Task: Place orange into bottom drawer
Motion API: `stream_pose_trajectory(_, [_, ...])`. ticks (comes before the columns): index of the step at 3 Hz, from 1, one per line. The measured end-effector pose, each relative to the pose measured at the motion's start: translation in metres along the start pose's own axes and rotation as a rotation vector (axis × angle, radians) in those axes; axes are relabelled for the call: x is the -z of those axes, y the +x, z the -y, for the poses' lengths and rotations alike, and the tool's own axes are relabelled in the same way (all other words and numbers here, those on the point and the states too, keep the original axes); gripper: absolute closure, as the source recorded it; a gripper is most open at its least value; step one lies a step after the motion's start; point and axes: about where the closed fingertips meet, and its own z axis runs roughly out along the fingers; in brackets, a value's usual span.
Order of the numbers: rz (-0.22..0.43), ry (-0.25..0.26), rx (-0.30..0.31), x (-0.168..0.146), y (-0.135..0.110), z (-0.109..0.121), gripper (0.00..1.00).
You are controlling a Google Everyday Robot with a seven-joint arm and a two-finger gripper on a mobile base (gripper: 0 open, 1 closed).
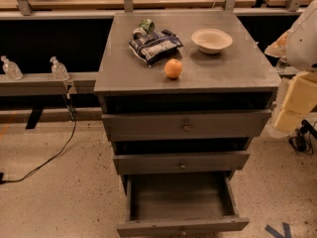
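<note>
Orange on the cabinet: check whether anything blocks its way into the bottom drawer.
Nothing visible does. The orange sits near the front edge of the cabinet top, and the bottom drawer is pulled open below, farther out than the upper drawers. The bowl and bag lie behind it. The gripper is in view at the right edge.

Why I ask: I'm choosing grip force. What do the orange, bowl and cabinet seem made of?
Orange: real or imitation fruit, matte skin, no gloss. Bowl: off-white, matte, thin rim, perhaps pressed fibre or plastic. Cabinet: grey, dull sheen like metal, though painted wood is possible. The end effector is in view, open, at right edge.
</note>
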Motion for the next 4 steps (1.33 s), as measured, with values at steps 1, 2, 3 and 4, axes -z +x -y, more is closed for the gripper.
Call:
stream_pose_trajectory(1, [0.014,0.005,0.008,0.0,-0.004,0.009,0.0])
stream_pose_trajectory(2, [0.03,0.024,0.009,-0.021,-0.015,0.065,0.0])
stream_pose_trajectory(3, [0.126,0.052,0.003,-0.065,-0.056,0.146,0.0])
stream_pose_trajectory(4, [0.42,0.137,-0.143,-0.115,-0.124,0.246,0.0])
